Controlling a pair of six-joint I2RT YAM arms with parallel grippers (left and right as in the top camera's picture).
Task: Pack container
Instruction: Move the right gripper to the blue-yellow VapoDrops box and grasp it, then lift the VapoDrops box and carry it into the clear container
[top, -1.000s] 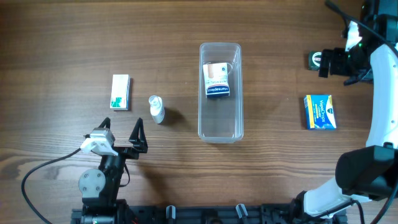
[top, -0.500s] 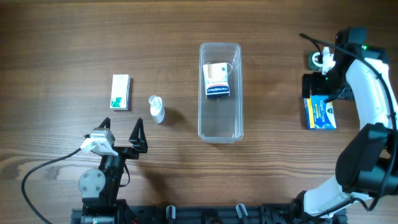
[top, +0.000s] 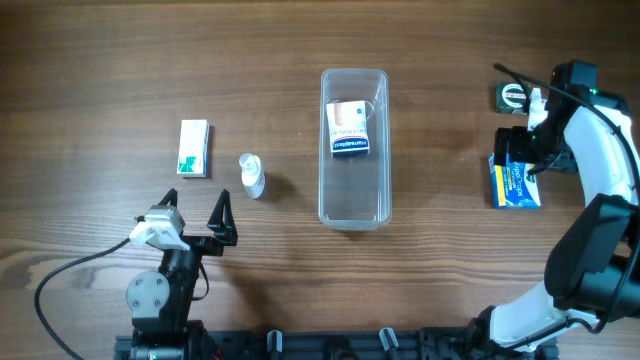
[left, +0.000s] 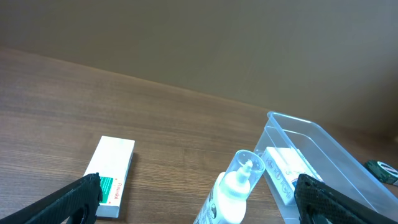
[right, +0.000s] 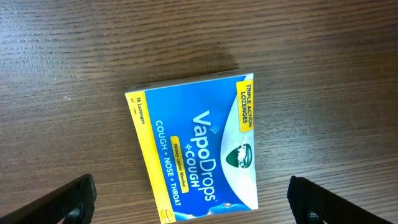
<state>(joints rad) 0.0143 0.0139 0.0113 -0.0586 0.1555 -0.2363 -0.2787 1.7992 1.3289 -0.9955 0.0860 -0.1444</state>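
The clear plastic container (top: 354, 148) stands at the table's middle with a white and blue box (top: 348, 129) lying in its far half; it also shows in the left wrist view (left: 323, 155). A blue and yellow VapoDrops box (top: 515, 183) lies flat at the right. My right gripper (top: 520, 150) hangs open just above that box, which fills the right wrist view (right: 196, 146) between the spread fingers. My left gripper (top: 195, 222) is open and empty near the front left, on the near side of a small white bottle (top: 252, 175) and a white and green box (top: 193, 148).
A small dark green square box (top: 511, 96) lies at the far right, just beyond the right gripper. The white bottle (left: 233, 190) lies close in front of the left gripper, the white and green box (left: 112, 176) to its left.
My right arm swung from the far right corner near the dark green box down over the blue and yellow box, then settled slightly to the right above it. The left arm has not moved.
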